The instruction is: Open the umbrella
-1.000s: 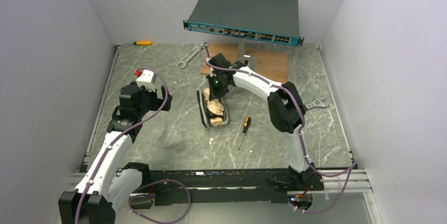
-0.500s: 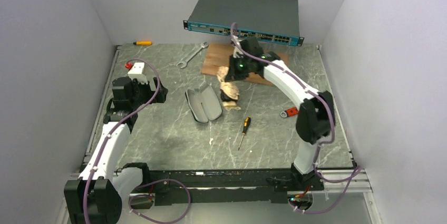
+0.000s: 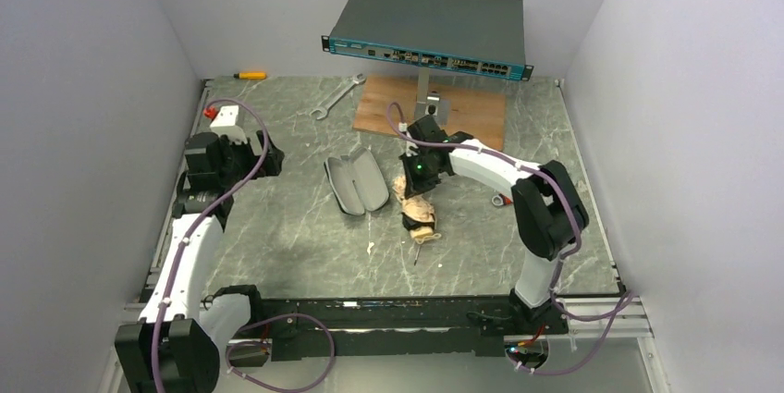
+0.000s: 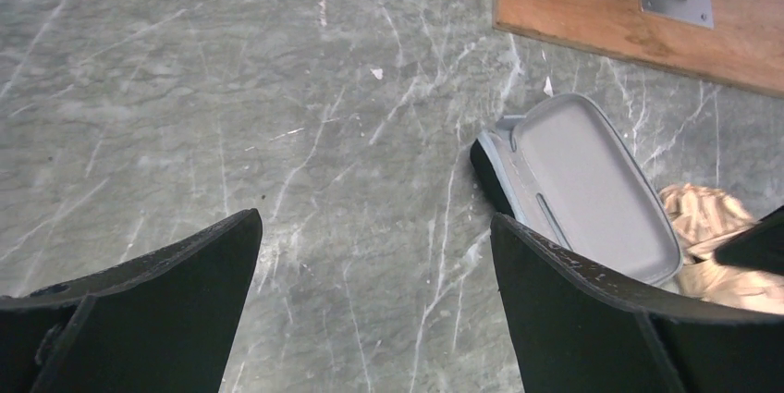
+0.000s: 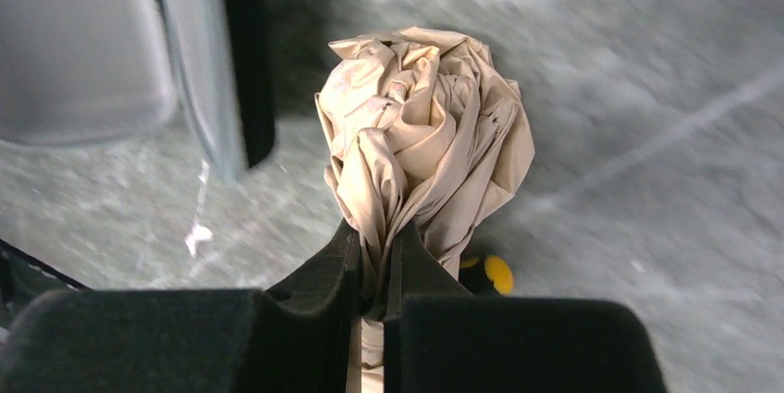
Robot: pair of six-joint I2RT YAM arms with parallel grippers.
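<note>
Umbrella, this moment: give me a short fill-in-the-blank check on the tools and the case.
The right tool is ____ on the umbrella.
The left tool is ____ and holds nothing.
The case lies open and ____.
In the top view, the case is to the ____ of the umbrella.
Missing words: shut; open; empty; left.

Seen from above, the umbrella (image 3: pixel 418 215) sits near the middle of the table (image 3: pixel 277 227), over a screwdriver (image 3: pixel 417 253). The case (image 3: pixel 356 183) lies just beside it at 10 o'clock. A board (image 3: pixel 471 116) lies at 12 o'clock, with the switch box (image 3: pixel 430 23) raised above it. A wrench (image 3: pixel 335 97) lies at 11 o'clock, and another screwdriver (image 3: pixel 250 75) in the far corner at 10 o'clock.
</note>
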